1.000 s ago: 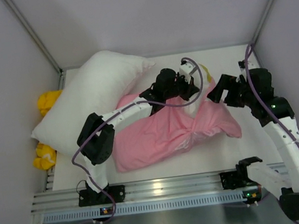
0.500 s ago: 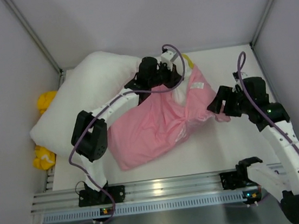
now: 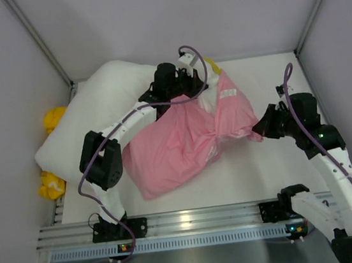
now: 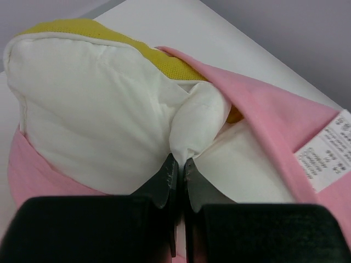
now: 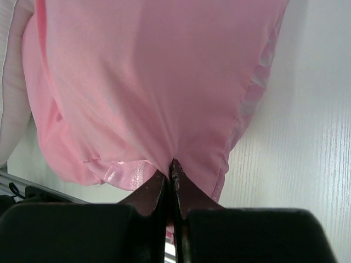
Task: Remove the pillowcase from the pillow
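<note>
Pinching a fold of white stuffing-cover, our left gripper has both fingers pressed together on the pillow, right where it bulges out of the pillowcase at the open far end. A yellow band runs along the pillow's edge just above the pink hem. The small white label is sewn to the pillowcase just right of that opening.

Our right gripper is clamped on a pinch of the shiny pink fabric. From the top camera this grip sits at the pillowcase's right-hand corner, which is drawn out to a point.

Between the two grips the pillowcase lies crumpled and slanted, its closed end nearest our bases. Most of the pillow is hidden inside it, so we cannot tell how much is still covered.

A plain white pillow lies against the pillowcase's left side, partly under our left arm. Beyond it, further left of the pillowcase, two lumps of yellow cloth are wedged at the side wall.

The table under the pillowcase is matte white, with a faint grain visible in the right wrist view. A silver rail runs along its edge on the near side of the pillowcase. Pale grey walls close in behind and on both sides of the pillowcase, joined by slim metal posts.
</note>
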